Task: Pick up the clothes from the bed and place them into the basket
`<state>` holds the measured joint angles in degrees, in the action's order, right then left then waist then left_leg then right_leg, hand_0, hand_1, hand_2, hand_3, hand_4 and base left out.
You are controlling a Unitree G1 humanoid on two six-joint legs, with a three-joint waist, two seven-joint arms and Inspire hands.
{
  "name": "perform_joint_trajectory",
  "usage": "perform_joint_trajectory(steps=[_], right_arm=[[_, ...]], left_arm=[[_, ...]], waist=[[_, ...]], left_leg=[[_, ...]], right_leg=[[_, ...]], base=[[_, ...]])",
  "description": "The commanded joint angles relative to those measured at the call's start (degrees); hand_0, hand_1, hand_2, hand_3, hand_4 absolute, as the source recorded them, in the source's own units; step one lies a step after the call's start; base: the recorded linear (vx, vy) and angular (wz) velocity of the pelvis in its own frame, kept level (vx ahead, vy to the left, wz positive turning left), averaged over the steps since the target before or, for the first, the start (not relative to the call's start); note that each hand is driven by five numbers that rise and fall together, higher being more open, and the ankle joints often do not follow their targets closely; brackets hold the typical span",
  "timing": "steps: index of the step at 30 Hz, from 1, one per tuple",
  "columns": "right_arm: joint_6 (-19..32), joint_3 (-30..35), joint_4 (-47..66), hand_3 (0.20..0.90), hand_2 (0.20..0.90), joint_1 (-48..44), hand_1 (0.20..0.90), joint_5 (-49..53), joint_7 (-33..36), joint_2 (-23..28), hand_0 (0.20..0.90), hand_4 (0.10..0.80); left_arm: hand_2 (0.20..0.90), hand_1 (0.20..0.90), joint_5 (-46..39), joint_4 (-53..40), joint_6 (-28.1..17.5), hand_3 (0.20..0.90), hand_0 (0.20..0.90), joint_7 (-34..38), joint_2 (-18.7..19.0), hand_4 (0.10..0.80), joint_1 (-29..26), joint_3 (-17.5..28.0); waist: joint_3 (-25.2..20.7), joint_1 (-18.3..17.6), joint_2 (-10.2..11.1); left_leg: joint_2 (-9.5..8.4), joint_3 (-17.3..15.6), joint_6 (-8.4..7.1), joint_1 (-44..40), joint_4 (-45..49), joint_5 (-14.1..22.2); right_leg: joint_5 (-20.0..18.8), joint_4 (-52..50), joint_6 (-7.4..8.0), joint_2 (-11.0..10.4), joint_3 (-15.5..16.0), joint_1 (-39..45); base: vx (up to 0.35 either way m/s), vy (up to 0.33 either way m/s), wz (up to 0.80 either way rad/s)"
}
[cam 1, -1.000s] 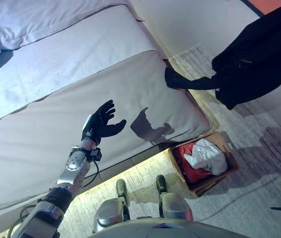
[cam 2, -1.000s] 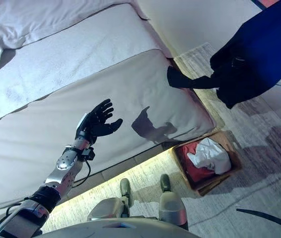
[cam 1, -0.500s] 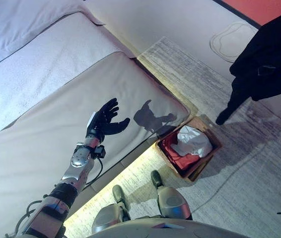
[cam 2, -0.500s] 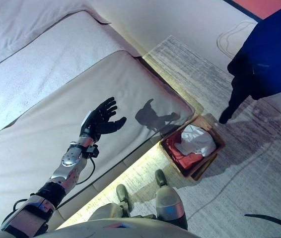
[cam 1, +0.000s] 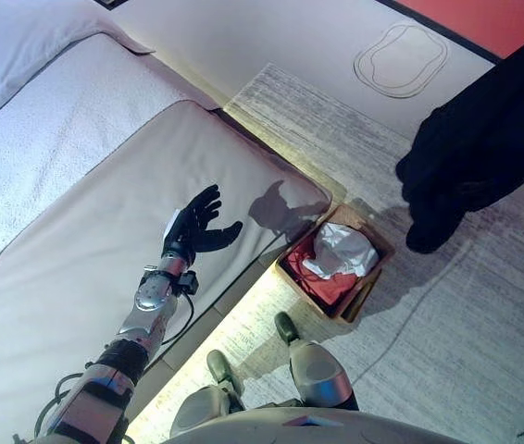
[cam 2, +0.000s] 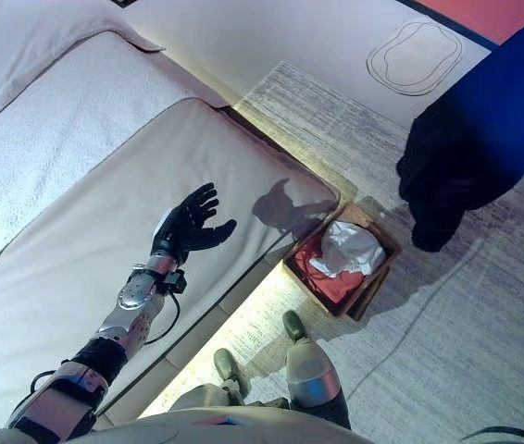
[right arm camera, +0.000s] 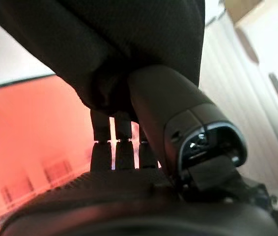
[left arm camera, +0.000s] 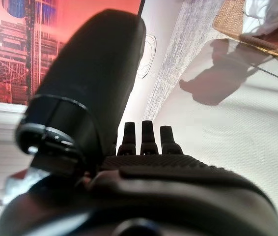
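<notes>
A dark garment hangs in the air at the upper right, over the rug just right of the basket. In the right wrist view my right hand has its fingers and thumb curled round this black cloth. The wicker basket stands on the floor by the bed's corner and holds a red cloth and a white cloth. My left hand is open and empty, held above the beige bed; it also shows in the left wrist view.
A white quilt and pillow lie at the bed's far left. A grey rug covers the floor right of the bed. A red wall strip runs along the top right.
The camera has swung, shifting the whole picture. The dark garment has moved from the bed's edge out over the rug by the basket. My left hand has stayed open.
</notes>
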<state>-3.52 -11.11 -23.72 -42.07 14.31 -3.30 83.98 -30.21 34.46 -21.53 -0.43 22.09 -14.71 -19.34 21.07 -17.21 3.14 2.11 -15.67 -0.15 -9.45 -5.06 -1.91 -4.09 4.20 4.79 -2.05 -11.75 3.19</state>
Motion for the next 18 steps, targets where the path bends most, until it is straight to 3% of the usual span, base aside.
perform_joint_trajectory(steps=[1,5,11,18], right_arm=[[4.61,8.2,-0.46,0.2,0.3,3.55,0.3,0.77,3.2,-2.49,0.3,0.1],[4.5,13.26,3.87,0.2,0.3,9.02,0.3,3.41,3.51,-5.55,0.3,0.1],[3.59,14.54,8.56,0.2,0.3,9.35,0.3,7.11,2.97,-7.68,0.3,0.1],[1.7,16.26,11.62,0.2,0.3,13.59,0.3,4.41,0.65,-11.27,0.3,0.1]], left_arm=[[0.9,0.9,1.81,2.04,-6.7,0.9,0.9,-0.95,-0.05,0.8,3.2,0.13],[0.9,0.9,2.18,2.59,-6.52,0.9,0.9,-1.55,0.05,0.8,2.94,0.69],[0.9,0.9,2.45,3.21,-6.55,0.9,0.9,-2.44,0.15,0.8,2.93,0.98],[0.9,0.9,3.41,3.09,-6.46,0.9,0.9,-2.16,-0.79,0.8,2.6,1.96]], waist=[[-18.92,1.67,1.68],[-18.44,1.12,1.55],[-18.17,0.72,1.44],[-18.03,0.44,1.53]], left_leg=[[1.08,0.68,0.52,0.15,6.2,11.49],[1.06,0.06,0.69,0.29,6.78,11.85],[1.07,-0.6,0.75,0.02,6.74,12.01],[1.02,-0.73,0.67,0.2,6.31,11.76]], right_leg=[[2.69,-5.47,0.71,1.98,0.28,-4.82],[2.48,-5.68,0.89,1.9,0.18,-5.34],[2.18,-5.65,1.1,1.77,0.12,-5.71],[1.79,-5.29,1.36,1.66,0.21,-5.95]], base=[[-0.015,-0.017,-0.06],[-0.034,-0.018,-0.12],[-0.022,-0.015,-0.08],[-0.035,-0.018,0.0]])
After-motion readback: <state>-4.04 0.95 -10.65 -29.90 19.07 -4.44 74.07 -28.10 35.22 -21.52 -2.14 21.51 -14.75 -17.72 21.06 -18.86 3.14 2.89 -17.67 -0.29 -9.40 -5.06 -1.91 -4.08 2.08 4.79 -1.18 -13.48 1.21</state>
